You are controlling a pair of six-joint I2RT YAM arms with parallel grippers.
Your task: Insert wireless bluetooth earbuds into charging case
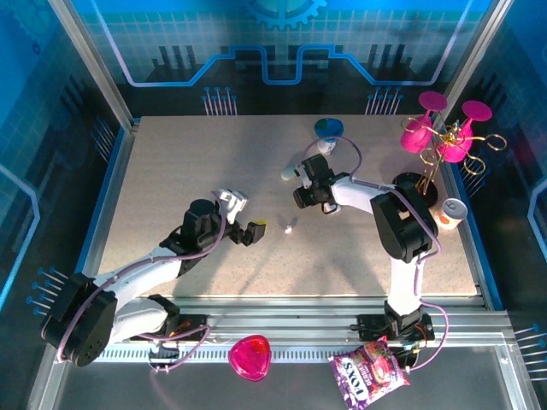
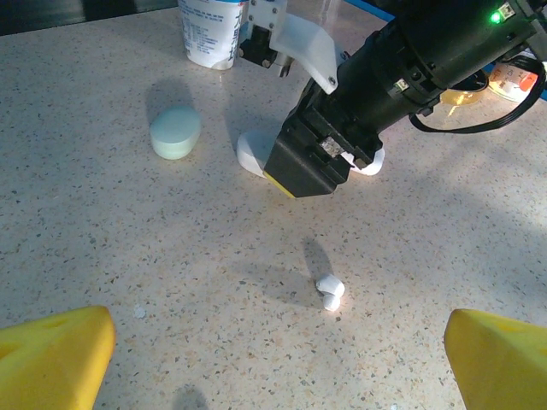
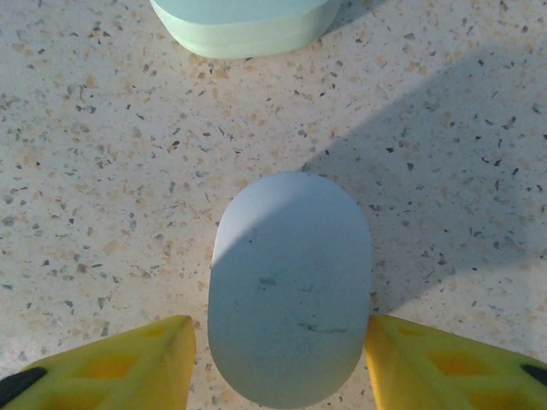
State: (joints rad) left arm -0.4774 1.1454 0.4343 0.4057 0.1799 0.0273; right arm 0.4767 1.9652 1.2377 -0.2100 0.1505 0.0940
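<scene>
One tiny white earbud (image 2: 330, 292) lies alone on the speckled table (image 2: 128, 248), ahead of my left gripper (image 2: 278, 350) and a little right of its centre line. The yellow fingers (image 2: 55, 354) of that gripper stand wide apart and hold nothing. From above, the earbud (image 1: 289, 229) sits just right of the left gripper (image 1: 255, 231). A white oval charging case (image 3: 291, 290) lies closed on the table. My right gripper (image 3: 280, 346) is lowered over it, a yellow finger (image 3: 115, 363) at each long side, with a sliver of table showing at the left one. The right gripper (image 1: 301, 198) is at mid-table.
A mint-green case (image 2: 175, 132) lies just beyond the white one (image 3: 244, 21). A white printed cup (image 2: 209, 30) stands behind it. A rack with pink glasses (image 1: 444, 132) and a can (image 1: 450, 212) are at the right edge. A pink dish (image 1: 249, 356) and a snack bag (image 1: 369, 371) lie in front of the arm bases.
</scene>
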